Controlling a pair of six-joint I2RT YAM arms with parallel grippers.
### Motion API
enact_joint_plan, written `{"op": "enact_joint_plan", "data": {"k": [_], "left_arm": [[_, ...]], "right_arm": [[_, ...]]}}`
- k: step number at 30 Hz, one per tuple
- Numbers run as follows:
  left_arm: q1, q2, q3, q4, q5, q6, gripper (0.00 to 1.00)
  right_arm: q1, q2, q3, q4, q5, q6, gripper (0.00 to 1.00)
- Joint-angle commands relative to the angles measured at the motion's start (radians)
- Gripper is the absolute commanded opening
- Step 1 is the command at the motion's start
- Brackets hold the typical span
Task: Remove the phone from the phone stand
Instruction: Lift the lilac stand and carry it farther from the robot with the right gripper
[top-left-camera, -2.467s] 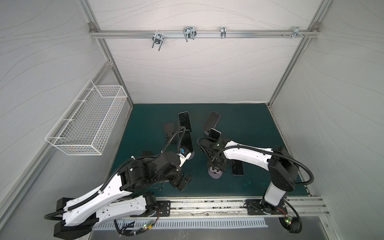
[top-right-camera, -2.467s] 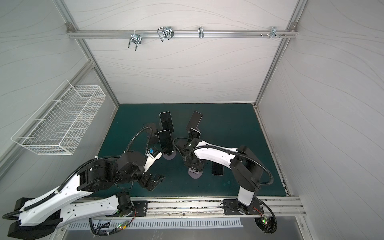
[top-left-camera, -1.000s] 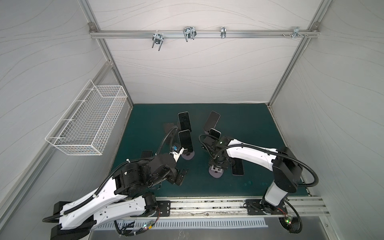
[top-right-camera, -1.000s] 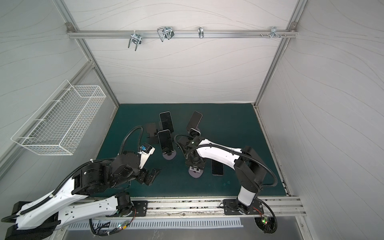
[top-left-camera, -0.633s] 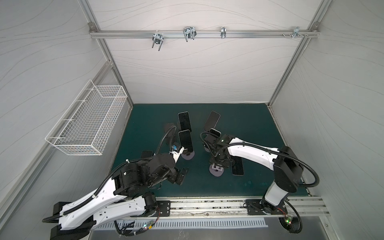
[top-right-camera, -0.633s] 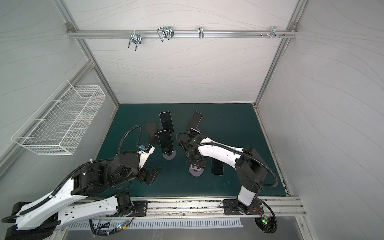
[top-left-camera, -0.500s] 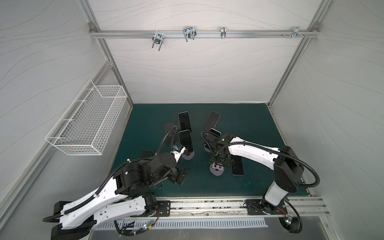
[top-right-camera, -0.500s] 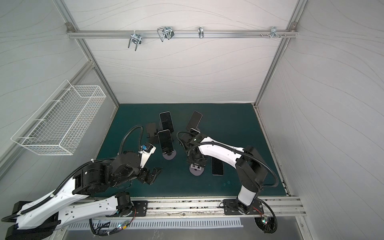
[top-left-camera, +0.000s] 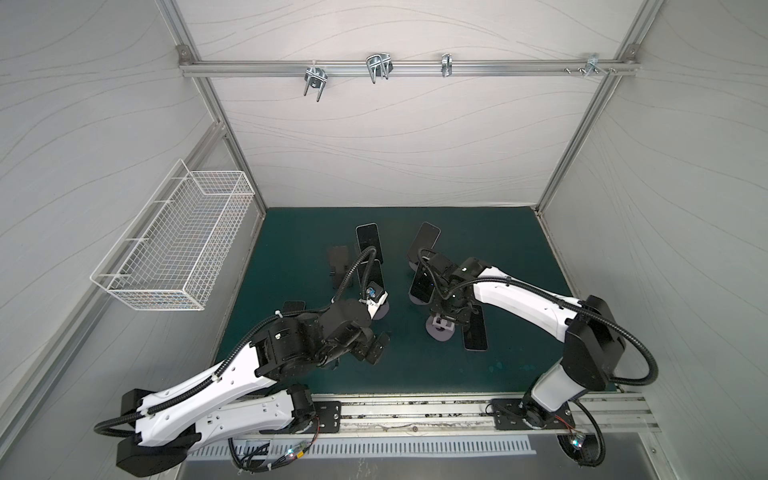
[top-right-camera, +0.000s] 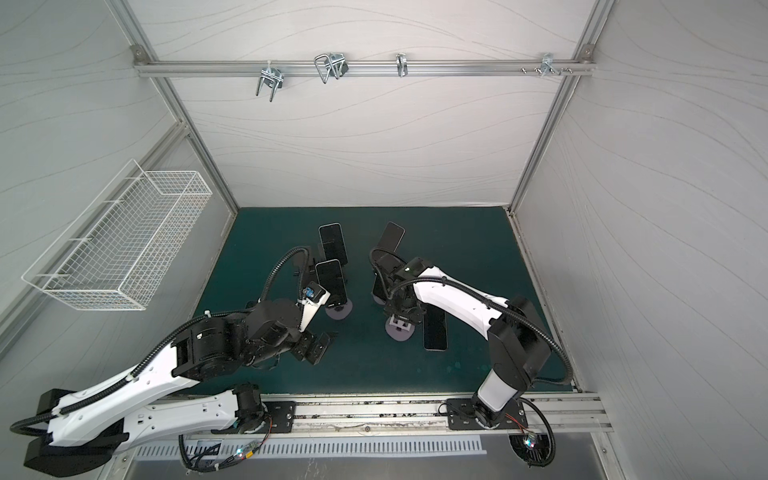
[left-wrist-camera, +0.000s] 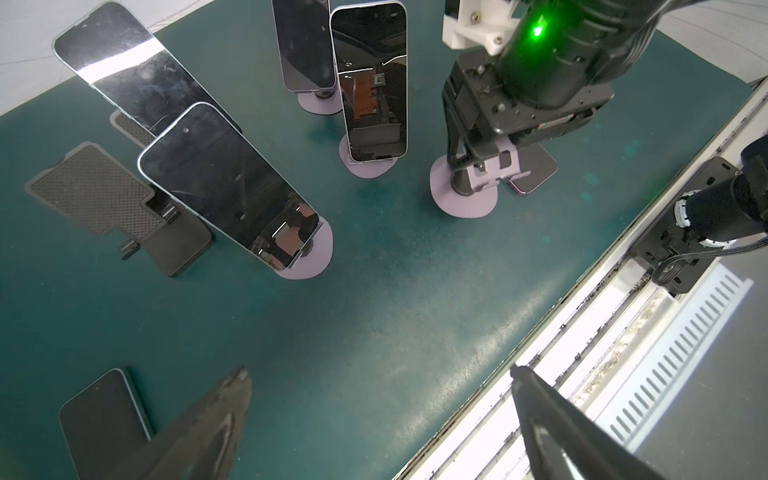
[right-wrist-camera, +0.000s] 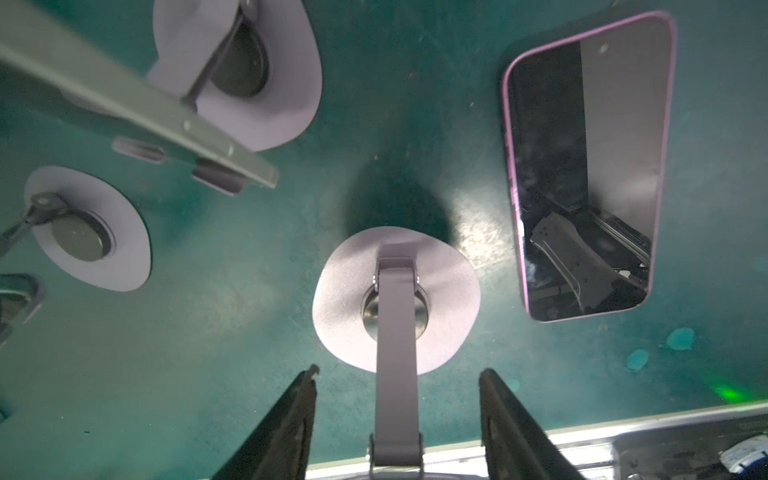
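Observation:
Several dark phones lean on stands at mid-mat; the nearest two are one on a lavender stand (left-wrist-camera: 224, 183) (top-left-camera: 374, 276) and another (left-wrist-camera: 374, 83) (top-left-camera: 422, 282). An empty lavender phone stand (right-wrist-camera: 345, 299) (top-left-camera: 440, 332) (top-right-camera: 400, 331) has its cradle (left-wrist-camera: 494, 166) clasped by my right gripper (right-wrist-camera: 399, 370) (top-left-camera: 446, 320) (top-right-camera: 401, 322), which is shut on it. A purple-rimmed phone (right-wrist-camera: 582, 166) (top-left-camera: 473, 332) (top-right-camera: 435, 332) lies flat beside that stand. My left gripper (left-wrist-camera: 380, 370) (top-left-camera: 376, 349) (top-right-camera: 318, 347) hangs open over bare mat near the front edge, holding nothing.
Two more phones (top-left-camera: 368, 243) (top-left-camera: 424, 245) stand on stands at the back. An empty black stand (left-wrist-camera: 91, 187) (top-left-camera: 338, 259) sits at the left, and another phone (left-wrist-camera: 99, 415) lies flat by my left fingers. A metal rail (top-left-camera: 415, 411) borders the mat's front; a wire basket (top-left-camera: 178, 241) hangs on the left wall.
My left arm has shifted only a little, gripper still open. The right gripper stays shut on the empty stand, shifted only slightly.

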Motion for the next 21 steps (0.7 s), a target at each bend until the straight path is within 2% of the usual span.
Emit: {"op": "enact_joint_plan", "data": {"k": [1, 10, 21], "left_arm": [[-0.001, 0.008, 0.031, 0.055, -0.019, 0.020, 0.99], [-0.001, 0.055, 0.035, 0.106, 0.004, 0.026, 0.99], [0.014, 0.101, 0.098, 0.100, 0.006, 0.074, 0.99]], "right_arm": [[-0.043, -0.049, -0.017, -0.033, 0.001, -0.033, 0.51], [-0.192, -0.094, -0.059, 0.000, 0.007, -0.103, 0.51], [-0.319, -0.020, 0.037, 0.027, -0.004, -0.206, 0.51]]}}
